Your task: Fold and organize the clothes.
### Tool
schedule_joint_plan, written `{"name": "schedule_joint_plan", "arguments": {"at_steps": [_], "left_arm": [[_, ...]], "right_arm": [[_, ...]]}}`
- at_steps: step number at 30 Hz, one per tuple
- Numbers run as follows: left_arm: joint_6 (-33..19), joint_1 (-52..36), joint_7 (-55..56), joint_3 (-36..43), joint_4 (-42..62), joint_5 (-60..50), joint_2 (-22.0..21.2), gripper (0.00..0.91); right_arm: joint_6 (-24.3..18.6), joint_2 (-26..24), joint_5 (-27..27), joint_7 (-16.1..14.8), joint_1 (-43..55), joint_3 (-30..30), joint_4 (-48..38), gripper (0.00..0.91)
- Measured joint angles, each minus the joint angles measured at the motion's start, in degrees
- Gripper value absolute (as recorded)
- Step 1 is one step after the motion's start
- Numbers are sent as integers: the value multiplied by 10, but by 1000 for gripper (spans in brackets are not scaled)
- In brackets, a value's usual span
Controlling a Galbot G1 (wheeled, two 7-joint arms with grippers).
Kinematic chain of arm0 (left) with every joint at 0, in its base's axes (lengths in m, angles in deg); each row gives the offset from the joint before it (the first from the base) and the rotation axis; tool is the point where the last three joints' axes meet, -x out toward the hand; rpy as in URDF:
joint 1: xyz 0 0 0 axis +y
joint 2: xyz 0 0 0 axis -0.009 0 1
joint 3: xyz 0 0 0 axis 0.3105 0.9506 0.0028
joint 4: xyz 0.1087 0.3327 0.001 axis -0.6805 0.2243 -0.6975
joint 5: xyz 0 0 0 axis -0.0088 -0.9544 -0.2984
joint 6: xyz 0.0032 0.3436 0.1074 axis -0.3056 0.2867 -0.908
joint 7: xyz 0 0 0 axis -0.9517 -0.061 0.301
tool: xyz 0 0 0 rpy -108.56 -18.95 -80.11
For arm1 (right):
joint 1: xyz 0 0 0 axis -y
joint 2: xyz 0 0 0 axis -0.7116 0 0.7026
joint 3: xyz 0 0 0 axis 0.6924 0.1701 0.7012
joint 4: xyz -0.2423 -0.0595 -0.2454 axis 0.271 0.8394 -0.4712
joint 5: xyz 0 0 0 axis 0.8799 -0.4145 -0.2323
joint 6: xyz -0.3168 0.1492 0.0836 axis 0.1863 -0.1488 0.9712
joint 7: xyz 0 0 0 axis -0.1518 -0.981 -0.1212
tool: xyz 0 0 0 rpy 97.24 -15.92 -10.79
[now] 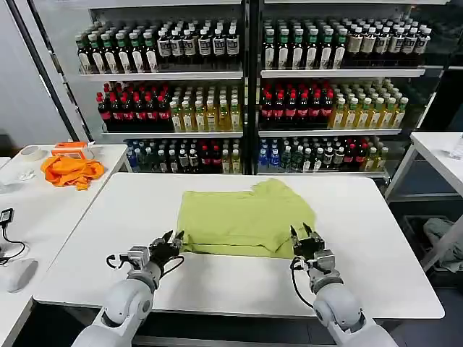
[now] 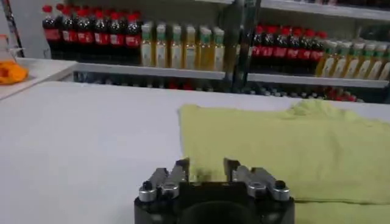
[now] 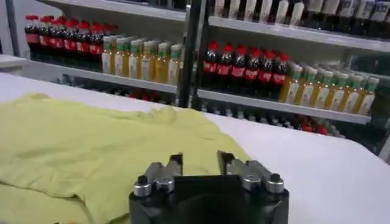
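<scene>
Both grippers at the T-shirt's near edge

Left gripper (image 1: 176, 239) at seven o'clock and right gripper (image 1: 304, 234) at five o'clock, jaws parted, empty, flank the folded yellow-green T-shirt (image 1: 246, 217) mid-table (image 1: 108, 217); orange cloth (image 1: 71, 170) lies at ten o'clock.

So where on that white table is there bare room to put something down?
Bare stretches flank the light yellow-green T-shirt on the white table. The near edge is crowded: the left gripper and right gripper sit at the shirt's front corners.
</scene>
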Motion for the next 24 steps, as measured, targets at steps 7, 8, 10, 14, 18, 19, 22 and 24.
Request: {"name": "schedule_joint_plan", "arguments": {"at_steps": [7,8,10,14,18,19,22,24], "left_arm": [[0,20,0,-8,-6,6,-2,907],[0,22,0,-8,-7,7,-3,907],[1,23,0,-6,-7,9,-3,907],[5,22,-2,-2,-6,14,-6,121],[8,19,-2,4,2,18,-10,10],[8,17,-2,5,5,18,-11,10],[9,15,-3,8,14,19,-13,10],[8,15,-4,10,18,21,-13,20]], "right_arm": [[12,-6,-11,6,-38,-26,16,907],[13,-6,-13,7,-43,-30,16,907],[18,-5,-19,9,-53,-36,16,907],[26,-2,-33,14,-64,-43,14,353],[27,-1,-47,15,-74,-46,12,0],[27,-1,-49,15,-76,-46,11,0],[26,-1,-54,15,-79,-47,10,0],[26,0,-57,15,-80,-48,10,0]]}}
